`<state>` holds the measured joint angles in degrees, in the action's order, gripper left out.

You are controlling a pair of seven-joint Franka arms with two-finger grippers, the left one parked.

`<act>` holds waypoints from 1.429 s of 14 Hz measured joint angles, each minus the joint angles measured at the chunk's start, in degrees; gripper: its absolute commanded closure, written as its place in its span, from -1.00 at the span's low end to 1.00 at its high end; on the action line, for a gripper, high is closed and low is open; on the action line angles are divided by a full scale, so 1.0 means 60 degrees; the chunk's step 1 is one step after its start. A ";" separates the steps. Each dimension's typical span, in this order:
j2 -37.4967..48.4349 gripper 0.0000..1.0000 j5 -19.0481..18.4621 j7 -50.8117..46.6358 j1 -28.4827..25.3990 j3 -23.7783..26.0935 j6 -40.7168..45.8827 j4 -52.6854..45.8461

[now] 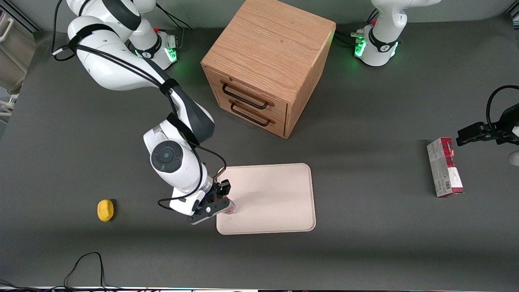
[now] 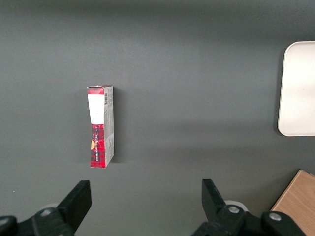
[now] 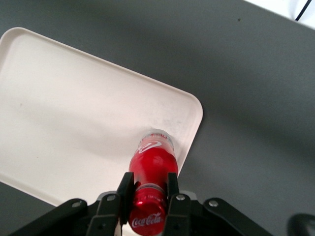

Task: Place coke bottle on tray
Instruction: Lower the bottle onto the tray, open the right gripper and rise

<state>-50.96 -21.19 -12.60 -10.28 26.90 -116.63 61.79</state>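
While the coke bottle (image 3: 151,164) stands upright with its clear base inside a corner of the tray (image 3: 74,113), the job looks nearly done: the bottle seems to have reached its place, though I cannot tell whether the base rests on the tray floor or hangs just above it. The tool (image 3: 147,189) clasps the bottle at the neck just under the red cap, one finger on each side, so letting go and lifting clear is what I judge to be left. The bottle sits close to the raised rim, near the tray edge that faces the working arm's end of the worktop (image 1: 365,227), which leaves little margin if it tips on release. The right wrist view shows the grip, the white script logo and the base against the cream floor; in the front view the tool (image 1: 221,201) and wrist hide nearly all of the bottle (image 1: 229,208). Only the front view takes in the whole tray (image 1: 275,194), the wooden drawer cabinet (image 1: 267,65) farther from the camera, a yellow object (image 1: 105,210) toward the working arm's end, and the red-and-grey carton box (image 1: 445,167) toward the parked arm's end, which the left wrist view shows lying on bare worktop well apart from the tray.
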 measured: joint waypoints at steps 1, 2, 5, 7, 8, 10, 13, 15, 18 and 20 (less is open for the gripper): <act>-0.0041 -0.84 -0.0021 -0.0152 0.0000 0.0000 -0.0037 -0.0006; -0.0054 -1.00 -0.0031 -0.0241 0.0000 0.0000 -0.0039 -0.0010; -0.0051 -1.00 -0.0340 -0.0345 0.0000 0.0016 -0.0052 -0.0157; -0.0012 -1.00 -0.0378 -0.0379 0.0005 0.0037 -0.0054 -0.0301; 0.0055 -1.00 -0.0340 -0.0402 0.0017 0.0054 -0.0037 -0.0393; 0.0468 -1.00 0.0218 -0.0487 0.0070 0.0039 0.0547 -0.0521; 0.1754 -1.00 0.1510 -0.0489 0.0159 -0.0703 0.2314 -0.0336; 0.3129 -1.00 0.2369 -0.0471 0.0180 -0.1703 0.2962 0.0711; 0.5434 -1.00 0.2806 -0.0388 0.0239 -0.2868 0.3113 0.3261; 0.7008 -1.00 0.3097 -0.0240 0.0257 -0.3458 0.3127 0.4964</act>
<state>-8.91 -2.61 -14.04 -8.74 6.16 -97.87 91.58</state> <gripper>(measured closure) 0.000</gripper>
